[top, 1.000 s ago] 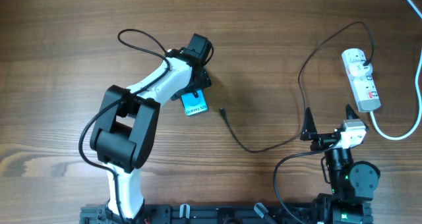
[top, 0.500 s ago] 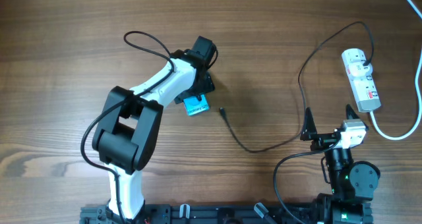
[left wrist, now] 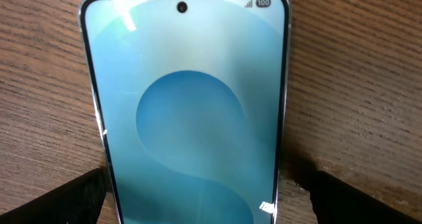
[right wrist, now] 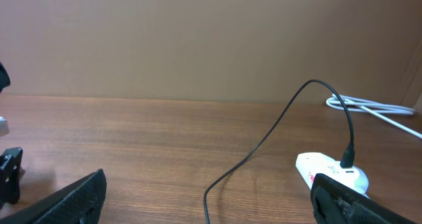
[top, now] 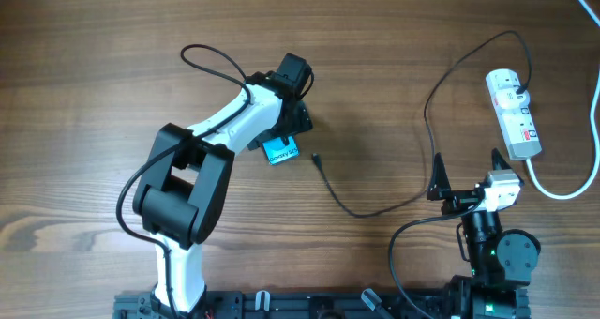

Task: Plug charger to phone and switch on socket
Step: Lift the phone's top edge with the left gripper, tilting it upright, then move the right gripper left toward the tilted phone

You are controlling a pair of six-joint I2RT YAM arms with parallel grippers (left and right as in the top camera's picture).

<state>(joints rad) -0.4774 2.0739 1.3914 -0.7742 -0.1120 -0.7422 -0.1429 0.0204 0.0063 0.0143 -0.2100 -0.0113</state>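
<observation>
The phone, with a cyan screen, lies flat on the wood table left of centre, partly under my left arm. It fills the left wrist view. My left gripper is open and straddles the phone, one finger on each side. The charger is a thin black cable running from the socket to its loose tip, just right of the phone. The socket is a white strip at the far right. My right gripper is open and empty; between its fingers the wrist view shows the cable and socket.
The socket's thick white cord curves off the right edge and also shows in the right wrist view. A brown wall stands behind the table there. The left arm's own black cable loops above it.
My left arm and gripper have shifted slightly right over the phone. The phone has slid a little right. The right arm, cable and socket have not moved.
</observation>
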